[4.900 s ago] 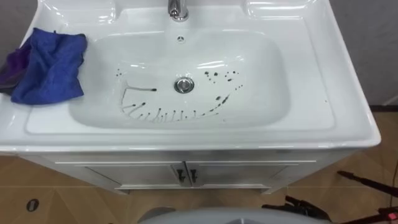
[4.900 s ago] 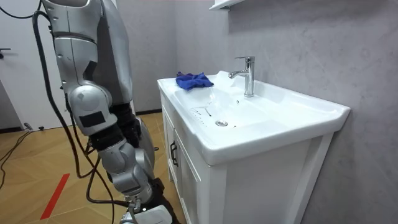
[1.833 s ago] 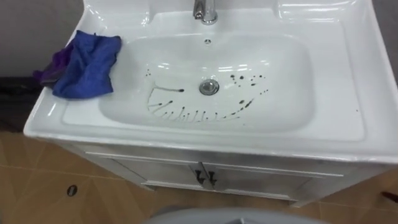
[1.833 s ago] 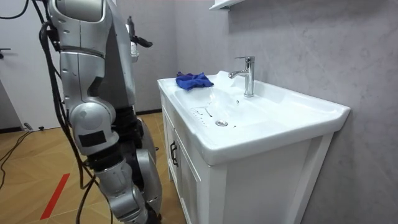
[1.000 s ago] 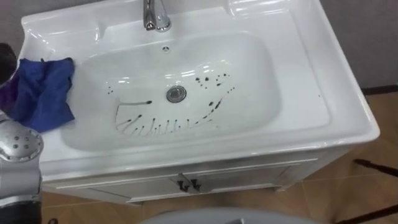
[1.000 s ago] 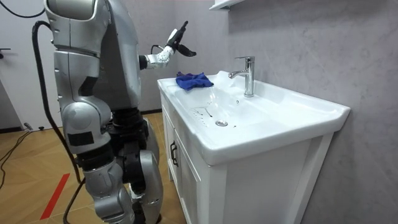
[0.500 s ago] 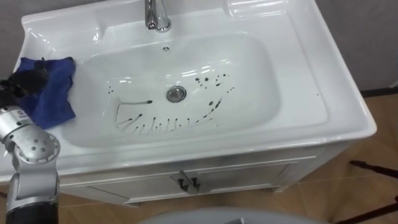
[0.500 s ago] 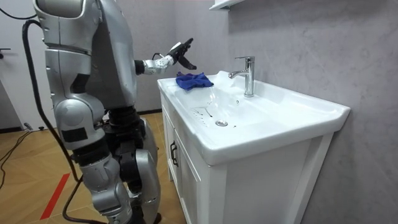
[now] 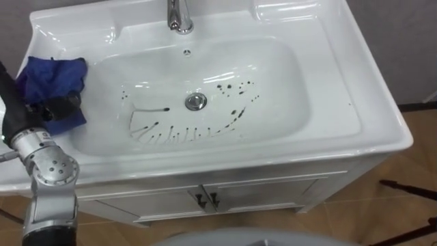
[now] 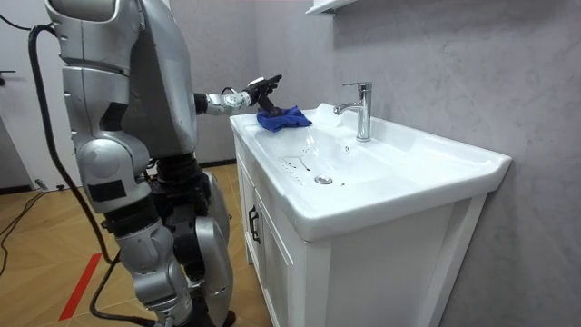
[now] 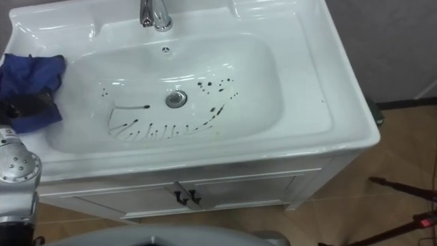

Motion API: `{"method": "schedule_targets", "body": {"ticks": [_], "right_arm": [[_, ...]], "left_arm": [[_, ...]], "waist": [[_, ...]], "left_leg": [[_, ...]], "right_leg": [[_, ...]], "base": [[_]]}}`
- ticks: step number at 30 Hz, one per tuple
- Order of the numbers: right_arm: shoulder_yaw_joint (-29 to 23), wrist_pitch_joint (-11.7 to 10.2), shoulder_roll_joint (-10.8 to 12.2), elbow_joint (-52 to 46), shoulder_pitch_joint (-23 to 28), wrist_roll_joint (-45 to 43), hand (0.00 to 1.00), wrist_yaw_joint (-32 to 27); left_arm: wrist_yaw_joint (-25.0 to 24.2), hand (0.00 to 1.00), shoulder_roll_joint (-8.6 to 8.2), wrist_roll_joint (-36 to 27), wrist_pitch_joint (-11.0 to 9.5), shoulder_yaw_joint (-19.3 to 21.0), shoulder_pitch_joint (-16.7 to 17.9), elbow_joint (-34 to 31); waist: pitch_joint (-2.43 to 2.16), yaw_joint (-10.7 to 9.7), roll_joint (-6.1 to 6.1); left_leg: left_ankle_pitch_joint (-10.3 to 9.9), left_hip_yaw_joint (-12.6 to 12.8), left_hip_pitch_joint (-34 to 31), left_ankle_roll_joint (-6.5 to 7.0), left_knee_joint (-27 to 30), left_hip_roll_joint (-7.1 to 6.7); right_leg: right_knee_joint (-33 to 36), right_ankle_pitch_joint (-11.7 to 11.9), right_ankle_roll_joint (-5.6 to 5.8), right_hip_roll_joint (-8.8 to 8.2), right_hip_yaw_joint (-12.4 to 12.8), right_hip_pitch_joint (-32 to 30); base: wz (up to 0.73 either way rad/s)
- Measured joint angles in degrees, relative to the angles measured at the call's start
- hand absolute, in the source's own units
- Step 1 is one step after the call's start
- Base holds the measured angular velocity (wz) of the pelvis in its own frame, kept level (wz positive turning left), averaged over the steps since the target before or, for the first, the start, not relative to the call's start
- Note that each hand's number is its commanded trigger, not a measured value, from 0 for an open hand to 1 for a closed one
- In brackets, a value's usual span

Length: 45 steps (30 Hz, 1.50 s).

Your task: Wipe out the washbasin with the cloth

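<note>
A white basin (image 9: 307, 102) carries dark streaks and spots (image 9: 184, 130) on its floor around the drain (image 9: 196, 102). A crumpled blue cloth (image 9: 51, 82) lies on the rim at the basin's left, also in the right eye view (image 11: 31, 75) and the room view (image 10: 283, 116). My left hand (image 9: 60, 108) reaches in from the lower left with fingers stretched out over the cloth's near edge. In the room view the left hand (image 10: 259, 89) hovers just above the cloth. I stand upright in front of the vanity.
A chrome faucet (image 9: 179, 17) stands at the basin's back. Under the basin is a white cabinet with two doors and dark handles (image 9: 205, 199). Wooden floor (image 9: 382, 212) lies to the right, and a grey wall stands behind the sink.
My left arm has come up from my side and swung over the basin's left rim. Over the last half second the hand dropped toward the cloth's near edge. The camera shifted too.
</note>
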Motion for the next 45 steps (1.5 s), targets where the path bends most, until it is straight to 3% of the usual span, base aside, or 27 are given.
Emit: {"method": "schedule_targets", "body": {"ticks": [8,45], "right_arm": [[0.0,0.0,-0.1,-0.4,0.0,0.0,0.0,0.4],[0.0,-0.7,0.0,-2.6,0.6,0.1,0.0,-0.7]], "left_arm": [[-0.9,0.0,-0.01,0.0,0.0,-2.0,0.2,0.2],[-0.8,0.0,0.0,3.7,0.1,-2.0,0.2,3.0]], "waist": [[0.04,0.0,0.24],[0.32,0.0,-0.05]], "left_leg": [[0.0,0.0,-0.8,0.01,0.9,0.05],[-0.6,0.4,-1.5,0.07,1.4,0.25]], "right_leg": [[0.2,0.1,-0.1,-0.03,0.0,-0.2],[1.2,0.1,-0.1,0.0,0.8,-1.5]], "base": [[0.0],[0.0]]}}
